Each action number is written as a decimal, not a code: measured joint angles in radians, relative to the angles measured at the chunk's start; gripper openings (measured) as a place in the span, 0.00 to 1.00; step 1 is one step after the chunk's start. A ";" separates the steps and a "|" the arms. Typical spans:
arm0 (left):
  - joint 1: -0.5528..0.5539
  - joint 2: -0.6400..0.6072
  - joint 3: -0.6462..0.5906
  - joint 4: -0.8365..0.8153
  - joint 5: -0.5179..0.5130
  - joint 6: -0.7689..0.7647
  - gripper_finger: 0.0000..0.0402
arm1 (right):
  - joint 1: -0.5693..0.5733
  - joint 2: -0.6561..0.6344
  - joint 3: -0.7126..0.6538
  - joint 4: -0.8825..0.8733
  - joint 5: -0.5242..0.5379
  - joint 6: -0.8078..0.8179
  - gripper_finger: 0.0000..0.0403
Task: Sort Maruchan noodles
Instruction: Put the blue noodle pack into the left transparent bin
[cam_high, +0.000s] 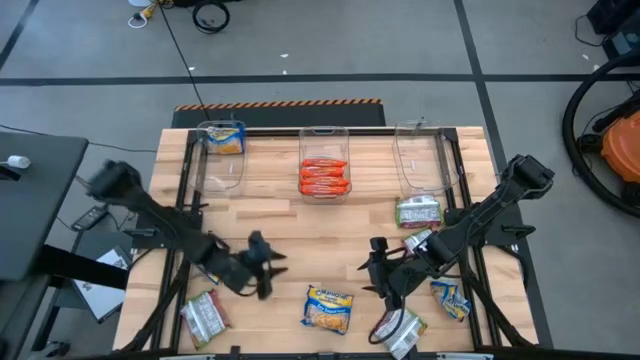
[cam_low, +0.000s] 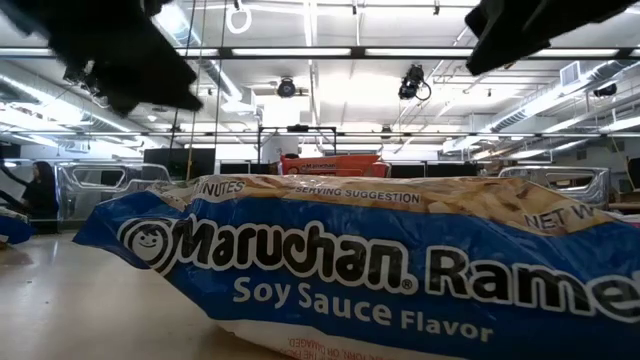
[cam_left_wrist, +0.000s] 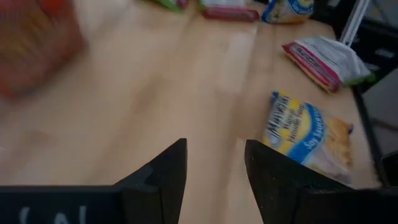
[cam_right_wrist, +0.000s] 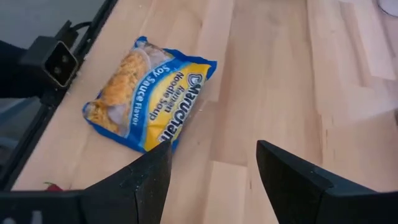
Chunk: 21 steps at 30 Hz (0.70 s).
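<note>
Both end effectors, left and right, hover released; low and right wrist views read yellow-blue packet's flavor.

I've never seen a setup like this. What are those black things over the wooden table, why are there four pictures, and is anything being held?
The black things are two robot arms, each ending in two-fingered jaws. The overhead picture looks straight down: the left gripper and the right gripper hover low over the wooden table. Both stand open and hold nothing.

One picture is taken at table height, so the yellow-and-blue noodle packet fills it. The other two come from cameras on each arm's wrist, looking past its own dark fingers.

At the table's far edge stand three clear bins: the left bin holds a yellow packet, the middle bin orange-red packets, and the right bin looks empty. More packets lie loose on the near side.
</note>
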<state>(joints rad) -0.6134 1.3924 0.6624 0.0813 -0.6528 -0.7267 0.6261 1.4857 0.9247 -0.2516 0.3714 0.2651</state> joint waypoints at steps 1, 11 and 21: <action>-0.003 0.050 0.000 0.050 0.004 -0.052 0.42 | -0.002 0.000 -0.008 0.008 -0.001 0.000 0.60; 0.143 0.357 0.050 0.285 0.346 -0.322 0.61 | 0.000 0.000 -0.032 0.008 -0.027 0.067 0.59; 0.171 0.507 0.151 0.400 0.604 -0.489 0.64 | 0.003 0.001 -0.033 -0.005 -0.060 0.073 0.59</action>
<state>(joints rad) -0.4421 1.8995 0.8133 0.4817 -0.0493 -1.2161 0.6296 1.4864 0.8921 -0.2568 0.3111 0.3385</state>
